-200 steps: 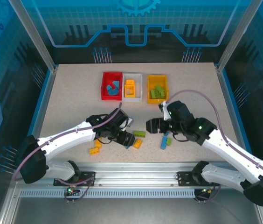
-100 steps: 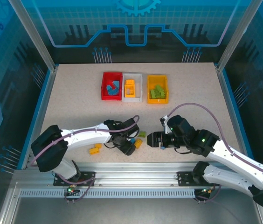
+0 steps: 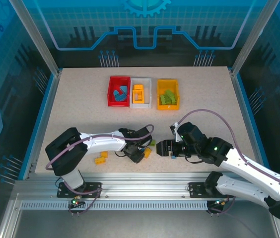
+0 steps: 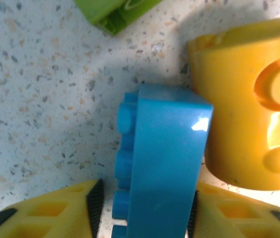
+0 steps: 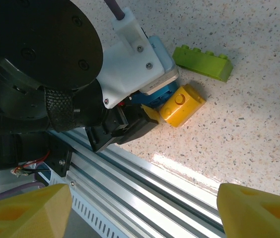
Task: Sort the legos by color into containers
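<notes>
Top view: three containers (image 3: pixel 141 92); left claw (image 4: pixel 142 218) closing on blue lego (image 4: pixel 162 163); right claw (image 3: pixel 161 148) spread, empty.

We see a glossy blue studded plastic brick (image 4: pixel 162 163) beside a yellow-orange rounded plastic brick (image 4: pixel 251 99) — over a beige speckled tabletop (image 4: pixel 45 94).

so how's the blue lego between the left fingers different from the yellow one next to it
Colour: the blue lego is blue, the yellow lego yellow-orange. Position: the blue lego sits between the left gripper fingers, while the yellow lego lies free on the table beside it. Shape: the blue lego looks thin and flat-sided with its studs pointing sideways; the yellow lego looks chunkier. Both are studded plastic bricks.
</notes>
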